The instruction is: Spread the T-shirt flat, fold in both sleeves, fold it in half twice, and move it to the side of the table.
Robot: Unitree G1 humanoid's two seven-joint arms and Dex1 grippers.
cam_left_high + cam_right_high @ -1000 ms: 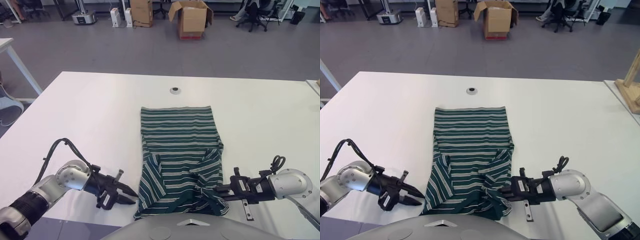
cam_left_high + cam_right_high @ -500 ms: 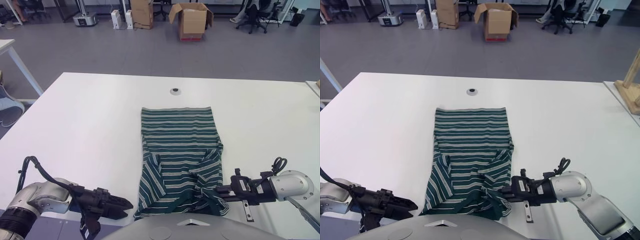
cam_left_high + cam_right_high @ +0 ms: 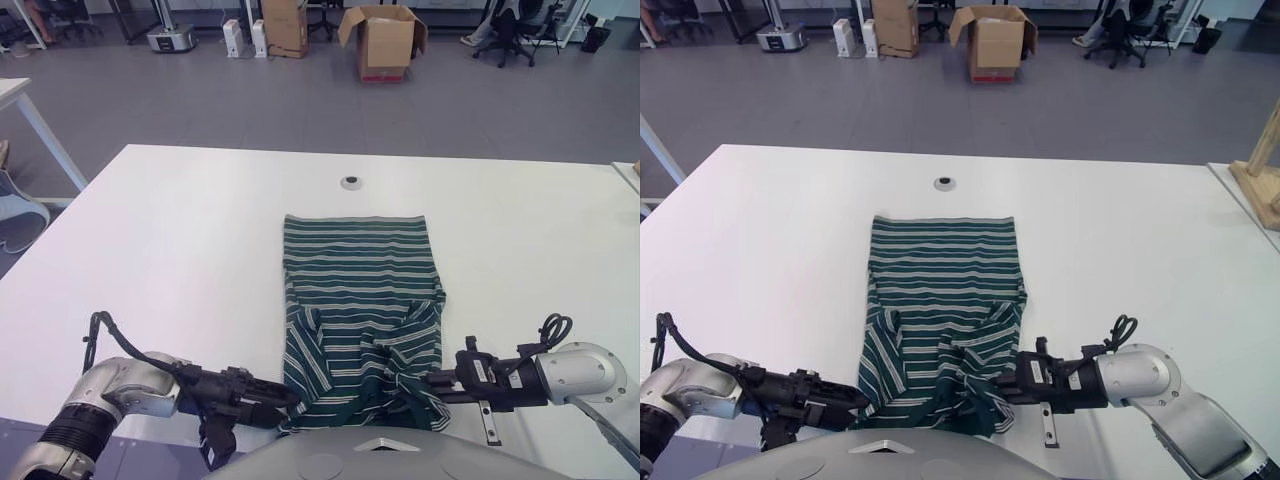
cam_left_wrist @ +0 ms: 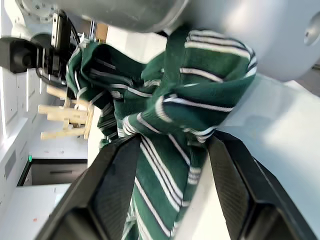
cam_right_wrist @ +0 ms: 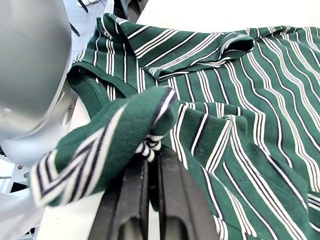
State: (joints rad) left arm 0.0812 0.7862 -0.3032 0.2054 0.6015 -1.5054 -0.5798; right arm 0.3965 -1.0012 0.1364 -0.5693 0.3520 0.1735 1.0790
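The green striped T-shirt (image 3: pixel 360 290) lies lengthwise on the white table (image 3: pixel 180 250), both sleeves folded inward over its near half. My left gripper (image 3: pixel 285 398) sits at the shirt's near left corner by the table's front edge. In the left wrist view its fingers (image 4: pixel 117 185) stand apart, open, with bunched fabric (image 4: pixel 185 105) between them. My right gripper (image 3: pixel 432 383) is at the near right corner, shut on a fold of the T-shirt (image 5: pixel 115 130) that it pinches, slightly raised off the table.
A small round grommet (image 3: pixel 350 181) is set in the table beyond the shirt's far hem. A wooden rack (image 3: pixel 1260 165) stands at the far right. On the floor behind are a cardboard box (image 3: pixel 383 38) and office chairs. Bare tabletop lies on both sides.
My left gripper dipped toward the table's front edge, then slid right until its fingers straddle the shirt's near left corner. The right gripper kept its hold and shifted slightly left.
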